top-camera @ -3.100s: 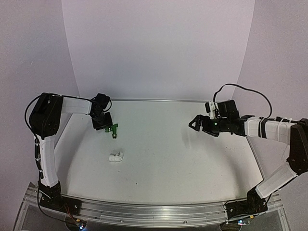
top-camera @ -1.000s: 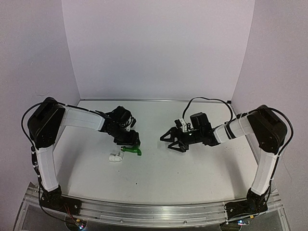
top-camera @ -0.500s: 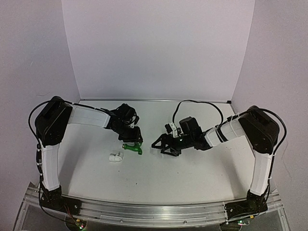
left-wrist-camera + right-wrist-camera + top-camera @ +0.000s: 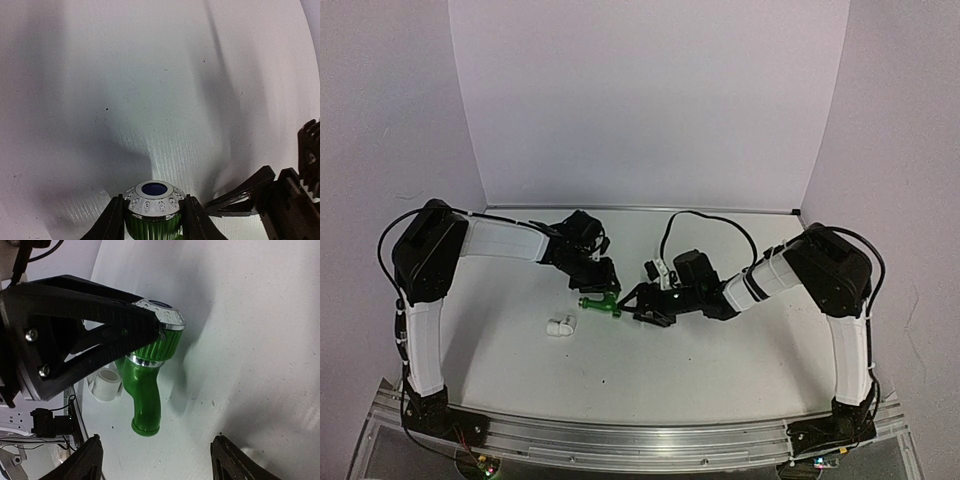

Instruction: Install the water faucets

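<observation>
The green tap (image 4: 145, 395), judged light, rigid and slick, is pinched at its ribbed knob (image 4: 161, 342) by the left hand (image 4: 152, 202); the right hand (image 4: 157, 452) stands spread.

walls (image 4: 650, 100): plain pale lilac | table (image 4: 720, 370): white | front rail (image 4: 650, 445): metal

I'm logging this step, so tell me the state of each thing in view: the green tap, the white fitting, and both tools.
Green plastic tap with round knob: gripped by its knob, not joined to the fitting.
White stubby plastic pipe fitting: lying loose on the table, untouched.
Left tool: shut on the tap's knob.
Right tool: open, empty.
</observation>
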Robot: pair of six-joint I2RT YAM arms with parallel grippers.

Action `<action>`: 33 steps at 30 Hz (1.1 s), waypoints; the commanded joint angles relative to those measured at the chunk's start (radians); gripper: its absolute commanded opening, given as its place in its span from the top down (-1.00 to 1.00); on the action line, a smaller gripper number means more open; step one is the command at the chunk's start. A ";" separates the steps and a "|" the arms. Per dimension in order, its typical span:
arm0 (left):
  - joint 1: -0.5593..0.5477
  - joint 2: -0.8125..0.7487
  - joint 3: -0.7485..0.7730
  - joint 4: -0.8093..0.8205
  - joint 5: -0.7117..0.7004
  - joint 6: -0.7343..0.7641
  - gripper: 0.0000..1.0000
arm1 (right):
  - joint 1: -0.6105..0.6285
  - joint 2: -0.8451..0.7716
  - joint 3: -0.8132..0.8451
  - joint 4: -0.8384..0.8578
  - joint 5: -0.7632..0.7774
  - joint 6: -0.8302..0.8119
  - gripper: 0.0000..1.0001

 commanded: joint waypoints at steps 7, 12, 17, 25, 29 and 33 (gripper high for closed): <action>-0.008 -0.094 0.024 0.036 0.079 -0.036 0.86 | 0.003 0.016 -0.003 0.171 -0.063 0.028 -0.30; -0.009 -0.138 -0.043 0.121 0.137 0.006 0.87 | 0.003 0.013 -0.026 0.227 -0.103 0.047 -0.24; -0.009 -0.145 -0.060 0.149 0.155 0.013 0.87 | 0.003 0.011 -0.033 0.248 -0.114 0.056 -0.16; -0.012 -0.149 -0.085 0.176 0.176 0.010 0.88 | 0.003 0.003 -0.040 0.286 -0.123 0.064 0.71; -0.013 -0.172 -0.090 0.187 0.174 0.023 0.49 | 0.003 -0.015 -0.072 0.290 -0.100 0.060 1.00; 0.003 -0.238 -0.133 0.195 0.150 0.047 -0.43 | 0.003 -0.061 -0.114 0.290 -0.096 0.032 1.00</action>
